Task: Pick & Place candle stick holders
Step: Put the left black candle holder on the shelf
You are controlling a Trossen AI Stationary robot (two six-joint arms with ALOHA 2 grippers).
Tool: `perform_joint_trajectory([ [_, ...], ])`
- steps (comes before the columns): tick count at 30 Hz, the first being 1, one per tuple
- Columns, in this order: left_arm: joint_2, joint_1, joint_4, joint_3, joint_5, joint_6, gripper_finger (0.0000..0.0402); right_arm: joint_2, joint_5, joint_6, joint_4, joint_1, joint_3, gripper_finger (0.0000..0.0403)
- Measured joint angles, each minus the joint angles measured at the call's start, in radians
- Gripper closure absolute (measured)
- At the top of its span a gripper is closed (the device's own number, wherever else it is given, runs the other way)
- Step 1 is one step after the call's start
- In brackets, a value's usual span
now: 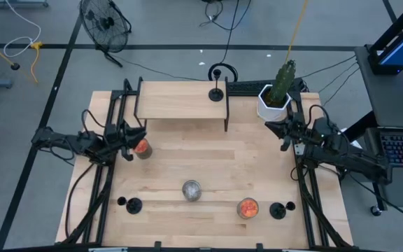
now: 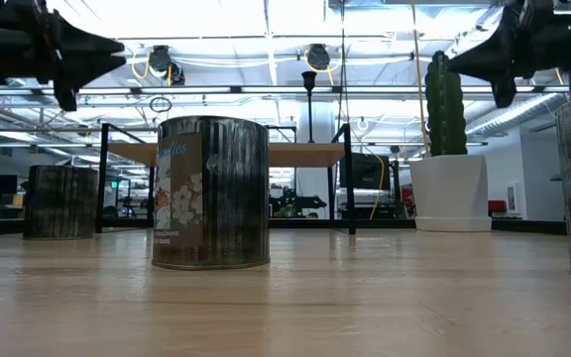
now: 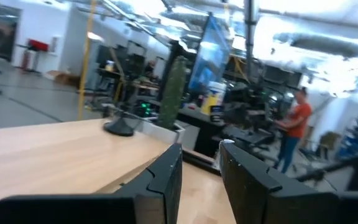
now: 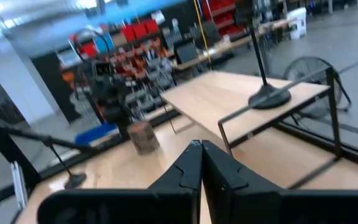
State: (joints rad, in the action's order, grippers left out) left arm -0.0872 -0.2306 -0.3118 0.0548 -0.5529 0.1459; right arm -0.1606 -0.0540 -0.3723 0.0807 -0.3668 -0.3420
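Overhead, a pale wooden plank tabletop [image 1: 208, 168] with visible grain carries a raised wooden shelf on thin black metal legs [image 1: 180, 100] along its far edge. One small black candle stick holder, a round disc base with a thin upright stem [image 1: 217, 92], stands on the right end of that shelf. Two more black candle stick holders sit near the front edge: one at the front left corner [image 1: 133, 205], one at the front right [image 1: 278, 210].

A tall ribbed green cactus in a white faceted pot [image 1: 277, 94] stands at the far right corner. A dull silver metal can [image 2: 211, 193] sits at front centre; its paper label carries script too blurred to read. One orange-filled metal can [image 1: 248, 208] stands right of the silver one, another [image 1: 141, 148] just beside the left tool.

The left tool [image 3: 199, 167] hovers over the left side, its dark fingers spread slightly apart. The right tool [image 4: 199, 163] hovers near the cactus pot, fingers pressed together, holding nothing.
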Motion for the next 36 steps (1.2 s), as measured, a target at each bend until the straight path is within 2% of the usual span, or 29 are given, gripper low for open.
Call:
perform_joint_trajectory([
  [6,-0.009,0.0,0.221,0.108,0.079,0.005,0.0289,0.061,0.001,-0.062,-0.201,0.0,0.129,0.0402],
  [10,-0.058,0.0,0.391,0.208,0.139,0.04,0.0289,0.078,0.001,-0.097,-0.277,0.0,0.189,0.0402],
  [20,-0.323,-0.011,0.685,0.479,0.391,0.101,0.0289,0.079,0.005,-0.125,-0.435,0.0,0.263,0.0401],
  [28,-0.571,-0.063,0.869,0.709,0.404,0.124,0.0289,0.08,0.002,-0.11,-0.441,0.0,0.268,0.0401],
  [36,-0.747,-0.126,1.026,0.912,0.426,0.216,0.0289,0.08,-0.002,-0.097,-0.383,0.0,0.269,0.0401],
])
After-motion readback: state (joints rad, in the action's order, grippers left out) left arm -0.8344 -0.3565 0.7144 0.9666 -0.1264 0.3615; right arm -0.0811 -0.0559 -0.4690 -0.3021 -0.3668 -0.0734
